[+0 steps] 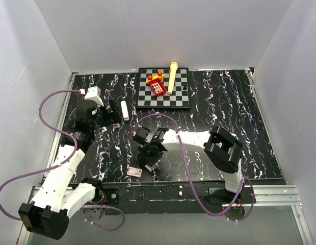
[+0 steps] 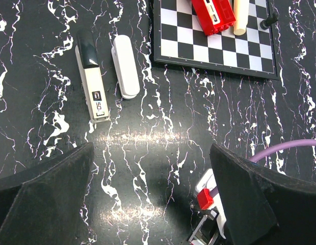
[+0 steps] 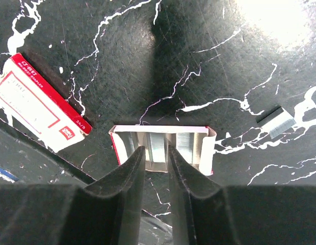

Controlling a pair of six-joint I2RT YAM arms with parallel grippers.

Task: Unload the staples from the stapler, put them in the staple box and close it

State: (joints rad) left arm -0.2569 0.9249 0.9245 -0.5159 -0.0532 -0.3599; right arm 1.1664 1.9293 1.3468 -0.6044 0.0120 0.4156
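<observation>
The stapler (image 2: 91, 81) lies flat near the surface's (image 2: 148, 204) far left corner beside a white bar (image 2: 126, 66), the left tool (image 2: 152, 158) spread wide nearby, while the right tool (image 3: 157, 153), narrowly parted over an open staple tray (image 3: 204, 148) by the near edge, grips it or not, I cannot tell, with the staples (image 3: 275, 122) lying just beside.

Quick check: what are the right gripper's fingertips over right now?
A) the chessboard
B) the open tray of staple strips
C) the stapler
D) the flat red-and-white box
B: the right wrist view shows the right gripper poised over the open tray with staple strips inside; the stapler lies in the left wrist's view instead.
</observation>
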